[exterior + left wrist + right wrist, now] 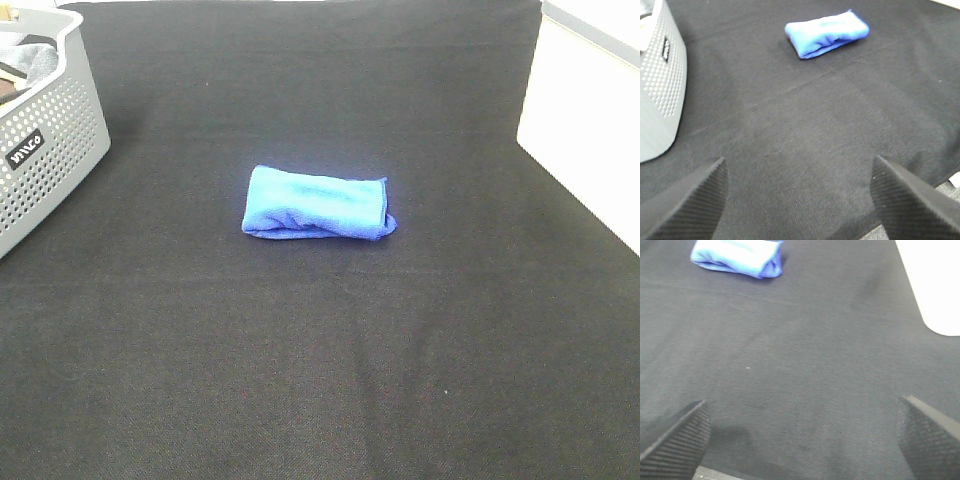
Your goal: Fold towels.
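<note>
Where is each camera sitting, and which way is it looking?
Exterior high: mounted up high, looking down on the black table, blue towel and grey basket; no robot part shows.
Left wrist: on the left arm, low over the table, facing the towel and basket; the open left claw shows.
Right wrist: on the right arm, low, facing the towel; the open right claw shows.
All three views share the towel.

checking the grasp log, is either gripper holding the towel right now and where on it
Nothing is held. The left gripper and right gripper are both open over bare black cloth, and the folded blue towel lies apart from them.
</note>
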Action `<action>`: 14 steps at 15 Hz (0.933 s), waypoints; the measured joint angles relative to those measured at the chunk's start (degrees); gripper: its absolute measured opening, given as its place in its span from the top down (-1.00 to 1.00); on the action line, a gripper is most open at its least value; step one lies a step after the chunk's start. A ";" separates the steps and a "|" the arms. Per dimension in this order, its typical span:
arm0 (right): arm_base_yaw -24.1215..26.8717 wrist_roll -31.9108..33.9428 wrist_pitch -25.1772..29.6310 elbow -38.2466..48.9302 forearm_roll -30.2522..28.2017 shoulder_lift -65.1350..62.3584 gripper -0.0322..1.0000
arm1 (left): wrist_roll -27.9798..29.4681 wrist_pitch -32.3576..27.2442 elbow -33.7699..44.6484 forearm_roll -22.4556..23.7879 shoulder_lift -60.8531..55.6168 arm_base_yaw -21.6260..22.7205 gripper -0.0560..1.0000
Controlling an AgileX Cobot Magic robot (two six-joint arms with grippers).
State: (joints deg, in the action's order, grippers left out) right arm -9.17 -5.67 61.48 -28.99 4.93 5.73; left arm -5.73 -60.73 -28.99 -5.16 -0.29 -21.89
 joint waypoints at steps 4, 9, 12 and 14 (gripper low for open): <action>0.00 1.55 0.00 0.00 -0.06 0.00 -0.87 | -2.29 0.23 0.00 -0.40 0.00 0.00 -0.53; 0.00 1.83 0.00 0.00 -0.06 0.00 -0.87 | -3.09 0.23 0.00 -0.40 0.00 0.00 -0.53; 0.00 1.83 0.00 0.00 -0.06 0.00 -0.87 | -3.09 0.23 0.00 -0.40 0.00 0.00 -0.53; 0.00 1.83 0.00 0.00 -0.06 0.00 -0.87 | -3.09 0.23 0.00 -0.52 0.00 0.69 -0.53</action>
State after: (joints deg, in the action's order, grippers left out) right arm -9.17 -3.84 61.48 -28.99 4.87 5.73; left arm -8.82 -60.50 -28.99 -5.67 -0.29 -21.20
